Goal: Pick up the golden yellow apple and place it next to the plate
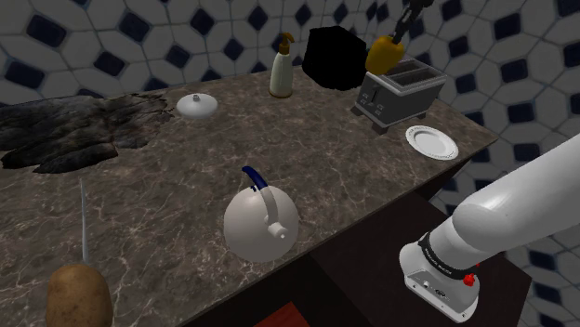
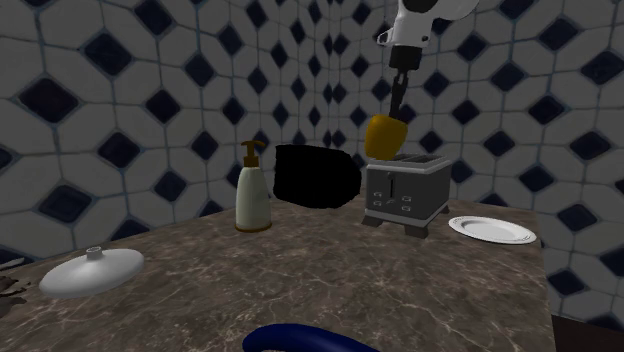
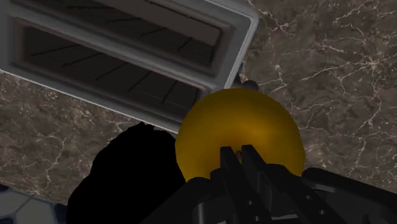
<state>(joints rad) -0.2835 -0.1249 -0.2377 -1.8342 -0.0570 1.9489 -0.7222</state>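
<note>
One pincer (image 3: 239, 153), one apple (image 3: 236, 121), one plate (image 1: 432, 142)

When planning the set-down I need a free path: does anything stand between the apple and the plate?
The hand holds the apple in the air, over the toaster's edge. The toaster stands between it and the plate, but lower; kept at this height, nothing visible blocks the way.

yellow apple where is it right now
The yellow apple hangs in the claw just above the toaster, at the shoulder view's upper right; the plate lies to the toaster's lower right in that view.
</note>
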